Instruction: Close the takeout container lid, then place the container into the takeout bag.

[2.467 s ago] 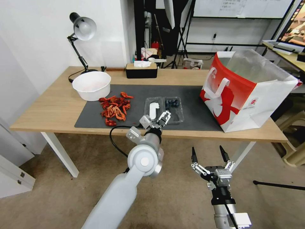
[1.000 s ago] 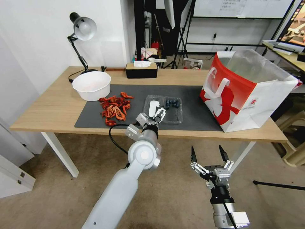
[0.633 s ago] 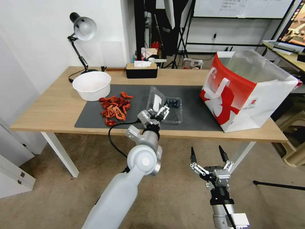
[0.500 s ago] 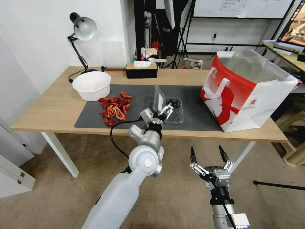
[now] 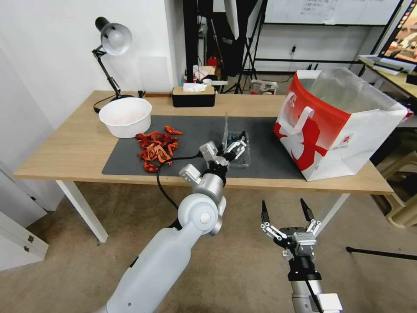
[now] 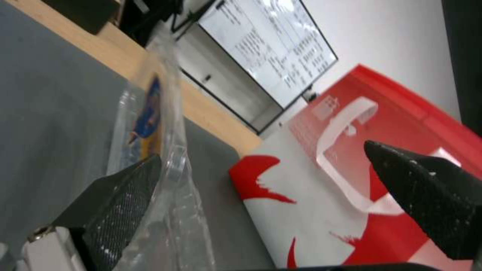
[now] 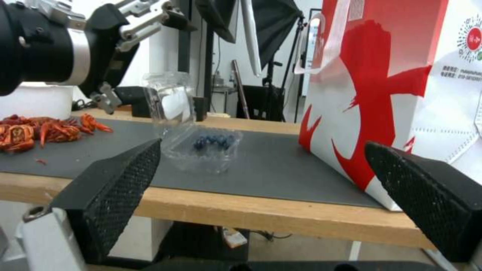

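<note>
Left claw (image 5: 235,147), spread, props upright takeout container lid (image 5: 225,128) between crayfish (image 5: 156,148) and takeout bag (image 5: 336,121).

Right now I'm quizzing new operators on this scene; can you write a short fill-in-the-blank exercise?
1. The clear plastic hinged lid stands ____ over the clear clamshell container.
2. The container holds dark ____.
3. The left gripper is at the lid; the right gripper hangs ____ the wooden table edge.

Answers: upright; blueberries; below

Bright, even indoor light with soft, faint shadows under the table (image 5: 82,143). The head view bows straight lines at its edges. The left wrist view is blurred, perhaps from motion.
</note>
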